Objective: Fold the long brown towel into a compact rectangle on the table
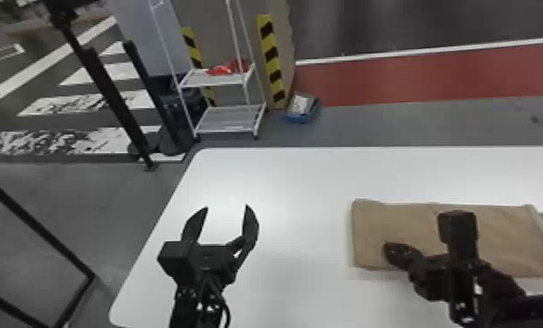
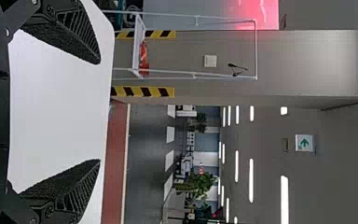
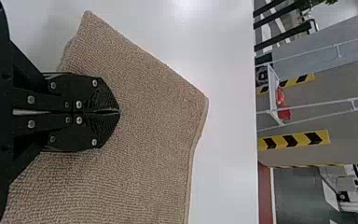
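Note:
The brown towel [image 1: 414,222] lies flat on the right part of the white table, a wide rectangle with layered edges at its right end. My right gripper [image 1: 390,253] is over the towel's left part. In the right wrist view the fingers of my right gripper [image 3: 119,112] are pressed together above the brown cloth [image 3: 154,121], with no fold of it visible between them; whether they touch it I cannot tell. Left of the towel, my left gripper [image 1: 227,209] stands open over bare table; in the left wrist view my left gripper [image 2: 98,112] has its fingers wide apart.
The white table [image 1: 292,183] has its left edge just beyond my left gripper. Behind it on the floor stand a white wire shelf [image 1: 229,120], a striped pillar and a small blue bin [image 1: 302,109]. Black posts [image 1: 109,93] rise at the left.

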Motion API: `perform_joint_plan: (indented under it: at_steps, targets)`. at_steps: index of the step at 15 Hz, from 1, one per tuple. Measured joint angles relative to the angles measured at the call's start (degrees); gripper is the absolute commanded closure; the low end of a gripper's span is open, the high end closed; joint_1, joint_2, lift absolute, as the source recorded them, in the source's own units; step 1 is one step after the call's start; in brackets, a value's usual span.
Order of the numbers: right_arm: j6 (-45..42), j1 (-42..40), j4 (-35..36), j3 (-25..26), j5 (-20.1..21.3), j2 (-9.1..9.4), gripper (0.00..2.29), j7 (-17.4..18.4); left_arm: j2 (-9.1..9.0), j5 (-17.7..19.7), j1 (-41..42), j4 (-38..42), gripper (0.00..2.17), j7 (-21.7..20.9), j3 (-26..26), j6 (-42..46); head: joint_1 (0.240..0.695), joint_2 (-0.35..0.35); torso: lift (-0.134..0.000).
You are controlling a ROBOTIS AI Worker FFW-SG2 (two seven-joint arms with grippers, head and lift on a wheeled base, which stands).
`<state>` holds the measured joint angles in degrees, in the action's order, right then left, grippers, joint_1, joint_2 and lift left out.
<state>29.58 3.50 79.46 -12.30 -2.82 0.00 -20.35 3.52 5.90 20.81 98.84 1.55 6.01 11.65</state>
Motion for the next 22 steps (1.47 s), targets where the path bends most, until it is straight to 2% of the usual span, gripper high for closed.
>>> perform_joint_plan:
  at_steps: [2, 3, 4, 5, 8, 9, 12, 13, 14, 15, 16, 17, 20, 22]
  targets:
    - [1.52, -1.6, 4.19, 1.34, -0.73, -0.01, 1.73, -0.3, -0.01, -0.09, 0.02, 0.03, 0.14, -0.06, -0.22, -0.02, 0.695, 0.292, -0.057]
    - [2.62, -2.54, 7.06, 2.63, -0.89, -0.01, 1.03, -0.69, -0.08, -0.13, -0.01, 0.03, 0.14, -0.04, -0.56, -0.02, 0.695, 0.282, -0.057]
    - [3.62, -3.23, 9.16, 3.87, -0.93, -0.01, 0.14, -0.97, -0.15, -0.25, -0.1, 0.03, 0.14, 0.04, -1.07, -0.02, 0.695, 0.268, -0.057]
    - [4.82, -3.66, 11.26, 5.4, -0.93, 0.0, 0.0, -1.21, -0.26, -0.63, -0.24, 0.04, 0.14, 0.34, -1.97, -0.02, 0.695, 0.249, -0.057]
    - [6.78, -3.52, 13.59, 9.74, -1.27, -0.07, 0.05, -1.93, -0.48, -2.32, -0.79, 0.11, 0.14, 1.72, -6.37, -0.02, 0.695, 0.18, -0.057]
    - [7.16, -3.08, 13.87, 11.51, -1.81, -0.6, 0.06, -2.45, -0.51, -2.76, -1.14, 0.11, 0.14, 2.42, -8.4, -0.02, 0.695, 0.124, -0.057]
    - [7.31, -1.22, 13.98, 18.4, -2.41, -2.51, 0.07, -5.27, -0.54, -3.22, -2.16, -0.28, 0.16, 3.85, -14.44, -0.02, 0.695, 0.02, -0.057]
    - [7.01, -0.74, 13.76, 21.28, -2.42, -3.15, 0.07, -6.55, -0.59, -3.67, -2.75, -0.88, 0.17, 4.41, -16.62, -0.02, 0.695, -0.059, -0.057]
    - [6.66, -0.54, 13.58, 23.6, -2.43, -3.92, 0.07, -7.38, -0.64, -4.47, -3.44, -1.93, 0.21, 5.25, -18.63, -0.01, 0.695, -0.096, -0.057]
    - [6.34, -0.49, 13.44, 26.08, -2.44, -4.96, 0.07, -8.03, -0.68, -5.36, -4.44, -3.63, 0.21, 5.96, -20.95, 0.08, 0.695, -0.172, -0.057]
    - [6.14, -0.57, 13.33, 28.37, -2.43, -6.02, 0.07, -8.72, -0.7, -5.84, -5.57, -5.5, 0.21, 6.17, -23.0, 0.25, 0.695, -0.172, -0.057]
    - [5.94, -0.74, 13.15, 30.34, -2.43, -6.83, 0.07, -9.79, -0.71, -5.99, -6.51, -6.93, 0.21, 6.2, -24.47, 0.52, 0.695, -0.245, -0.057]
    - [4.95, -1.05, 11.77, 37.41, -2.01, -8.31, 0.07, -13.75, -0.99, -6.12, -9.55, -10.48, 0.21, 5.58, -27.32, 1.32, 0.695, -0.331, -0.057]
    - [4.57, -1.18, 10.43, 41.27, -1.89, -9.36, 0.09, -14.94, -2.08, -6.06, -12.55, -14.04, 0.31, 5.97, -28.63, 0.42, 0.695, -0.35, -0.057]
